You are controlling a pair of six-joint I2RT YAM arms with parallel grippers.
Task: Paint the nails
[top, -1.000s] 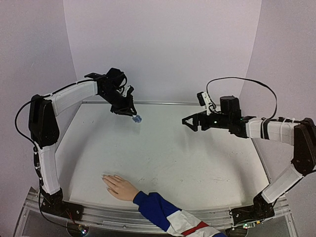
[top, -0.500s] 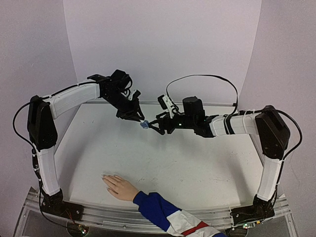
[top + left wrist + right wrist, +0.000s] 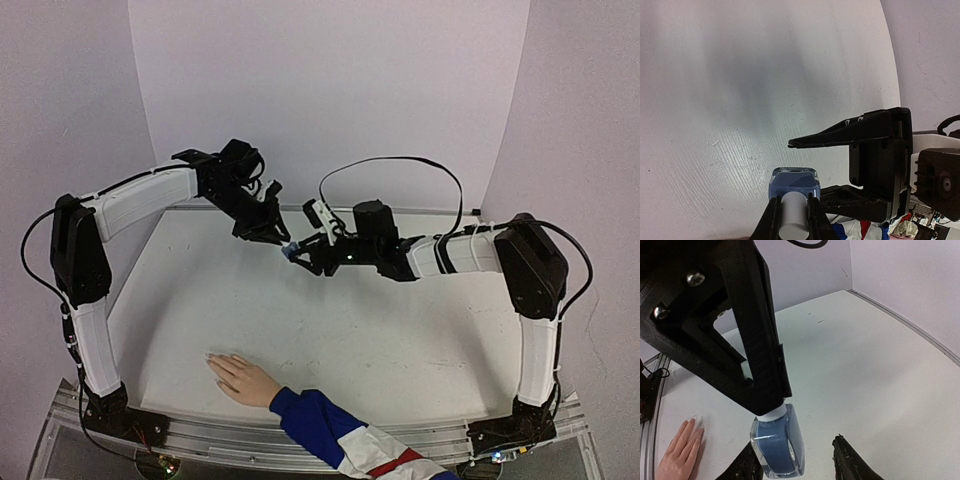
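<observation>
Opening the polish: left hand (image 3: pixel 792 221) pinches the nail-polish bottle's (image 3: pixel 777 447) white cap (image 3: pixel 794 209); right hand (image 3: pixel 797 462), spread either side of the bottle, should close and hold it for unscrewing.

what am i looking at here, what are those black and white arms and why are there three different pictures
These are two robot arms bolted to the near edge of a white table. The wide picture comes from a fixed camera above and behind them; the other two come from small cameras on each wrist, so each shows its own fingers close up. The left gripper is shut on the white cap of a small blue nail polish bottle, held in the air. The right gripper is open, its fingers either side of the bottle's body. On the table rests a pale hand in a blue, white and red sleeve.
</observation>
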